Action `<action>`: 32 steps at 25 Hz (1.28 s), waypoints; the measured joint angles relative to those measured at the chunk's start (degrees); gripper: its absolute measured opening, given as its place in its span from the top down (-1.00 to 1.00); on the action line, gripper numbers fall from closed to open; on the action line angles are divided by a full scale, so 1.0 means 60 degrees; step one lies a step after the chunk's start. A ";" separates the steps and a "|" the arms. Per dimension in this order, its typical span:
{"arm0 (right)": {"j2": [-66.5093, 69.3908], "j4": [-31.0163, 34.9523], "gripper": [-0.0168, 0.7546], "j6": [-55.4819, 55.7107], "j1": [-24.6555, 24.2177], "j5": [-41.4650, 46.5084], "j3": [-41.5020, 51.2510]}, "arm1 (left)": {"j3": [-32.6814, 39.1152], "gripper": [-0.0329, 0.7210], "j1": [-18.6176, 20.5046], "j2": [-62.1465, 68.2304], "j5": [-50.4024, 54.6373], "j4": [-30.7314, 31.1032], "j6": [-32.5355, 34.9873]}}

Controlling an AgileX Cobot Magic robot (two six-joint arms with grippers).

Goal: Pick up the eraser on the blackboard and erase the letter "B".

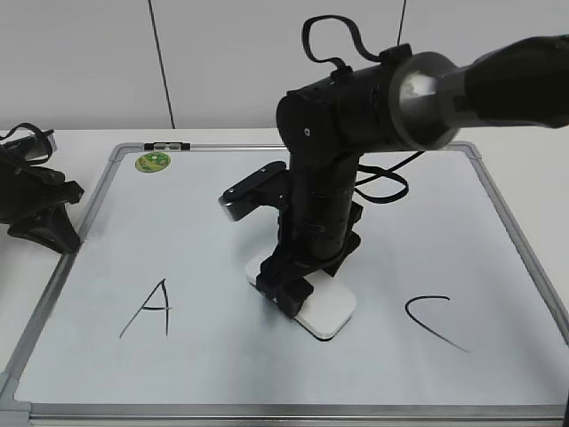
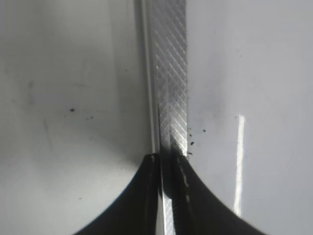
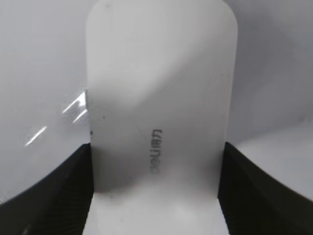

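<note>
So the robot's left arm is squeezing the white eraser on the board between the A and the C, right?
Not quite. It's the right arm, not the left. The right wrist view shows its fingers on both sides of the white eraser. In the exterior view that eraser sits on the blackboard between the A and the C, while the left gripper waits at the board's edge.

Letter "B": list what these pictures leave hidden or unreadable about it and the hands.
- Letter "B": no stroke shows in the exterior view; the right arm and eraser cover the blackboard between the "A" and "C", so erased or not cannot be told.
- Right hand: finger bases cut off by the right wrist view's lower edge.
- Left hand: close-up, dark; open or shut unclear.
</note>
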 joint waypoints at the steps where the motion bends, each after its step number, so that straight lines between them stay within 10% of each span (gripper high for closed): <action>1: 0.0000 0.0000 -0.42 0.0004 -0.0107 -0.0015 0.0000 | 0.0000 0.83 0.0000 0.0000 -0.0004 0.0000 -0.0016; 32: -0.3297 -0.0078 -0.42 0.0184 -0.2669 0.0840 0.0978 | 0.0000 0.83 0.0000 0.0000 -0.0020 -0.0036 -0.0016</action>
